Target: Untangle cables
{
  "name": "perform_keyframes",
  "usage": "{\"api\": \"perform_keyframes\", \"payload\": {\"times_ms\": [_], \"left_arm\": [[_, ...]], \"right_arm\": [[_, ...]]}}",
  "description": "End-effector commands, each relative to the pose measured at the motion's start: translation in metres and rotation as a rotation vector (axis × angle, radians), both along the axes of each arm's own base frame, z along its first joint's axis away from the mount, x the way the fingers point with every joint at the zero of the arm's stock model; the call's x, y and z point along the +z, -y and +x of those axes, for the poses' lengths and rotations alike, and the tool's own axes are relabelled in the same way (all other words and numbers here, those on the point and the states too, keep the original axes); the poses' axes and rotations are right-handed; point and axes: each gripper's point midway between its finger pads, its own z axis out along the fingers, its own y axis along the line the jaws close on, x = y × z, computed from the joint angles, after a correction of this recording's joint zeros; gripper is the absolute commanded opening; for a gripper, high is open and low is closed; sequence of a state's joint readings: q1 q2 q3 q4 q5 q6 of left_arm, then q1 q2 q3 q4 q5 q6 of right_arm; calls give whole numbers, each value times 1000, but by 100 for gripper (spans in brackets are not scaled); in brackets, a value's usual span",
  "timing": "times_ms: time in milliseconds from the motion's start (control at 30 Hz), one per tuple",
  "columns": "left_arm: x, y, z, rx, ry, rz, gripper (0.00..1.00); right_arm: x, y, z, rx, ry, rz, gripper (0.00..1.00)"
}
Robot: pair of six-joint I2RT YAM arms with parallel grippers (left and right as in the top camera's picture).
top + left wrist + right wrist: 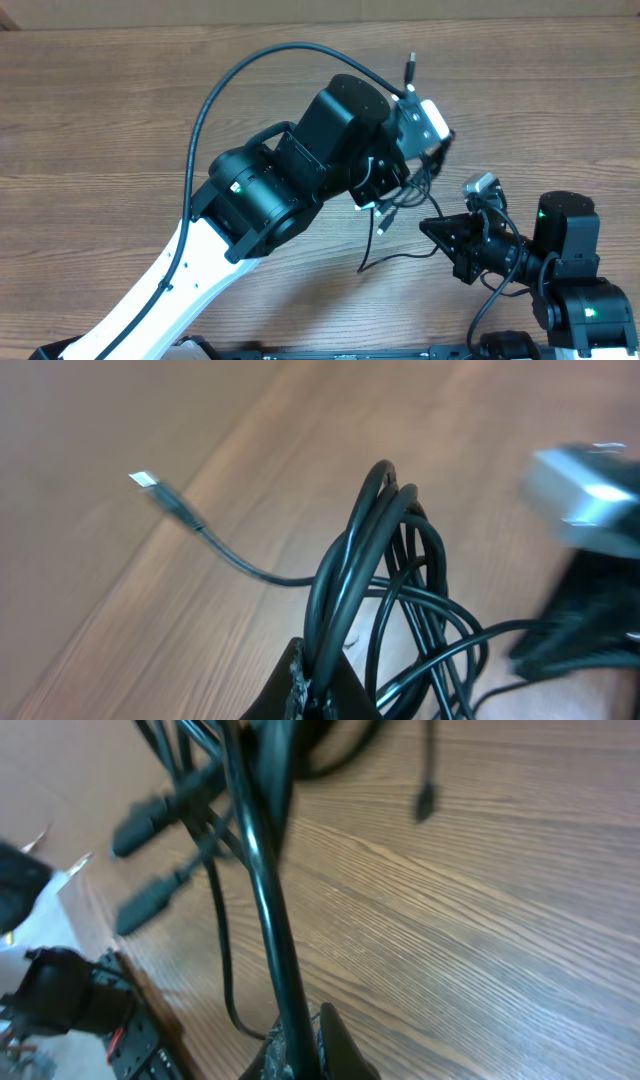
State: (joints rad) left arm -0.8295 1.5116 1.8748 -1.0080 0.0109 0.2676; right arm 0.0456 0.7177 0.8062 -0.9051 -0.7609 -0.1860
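Black cables (345,580) loop up out of my left fingers (310,690), which pinch the bundle above the wooden table (100,610); my right fingers (300,1055) are clamped on one of them close by.

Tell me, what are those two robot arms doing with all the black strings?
They are working on a tangle of thin black cables. The left gripper is shut on the looped bundle, holding it over the wooden table. The right gripper is shut on one cord from that bundle. A silver-tipped plug sticks out to the side. Nothing is untangled yet.
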Motion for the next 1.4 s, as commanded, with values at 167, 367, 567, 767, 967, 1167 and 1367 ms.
{"api": "perform_keyframes", "payload": {"times_ms": [167,367,567,767,967,1167,1367], "left_arm": [[7,-42,33,382,17,-19,4],[7,-42,33,381,15,-19,4],[7,-48,36,446,-1,-45,4],[8,-47,36,453,-7,-58,4],[6,-36,29,367,-24,-51,4],[5,-22,19,241,-32,-43,4],[1,-3,0,60,-62,-42,4]], "right_arm": [[-7,35,24,-297,-76,-65,4],[-11,50,31,-431,-119,-66,4],[-16,63,34,-532,-155,-76,4],[-17,67,36,-572,-169,-69,49],[-16,62,34,-543,-172,-59,89],[2,35,32,-374,-108,22,89],[18,11,22,-196,-48,85,88]]}}
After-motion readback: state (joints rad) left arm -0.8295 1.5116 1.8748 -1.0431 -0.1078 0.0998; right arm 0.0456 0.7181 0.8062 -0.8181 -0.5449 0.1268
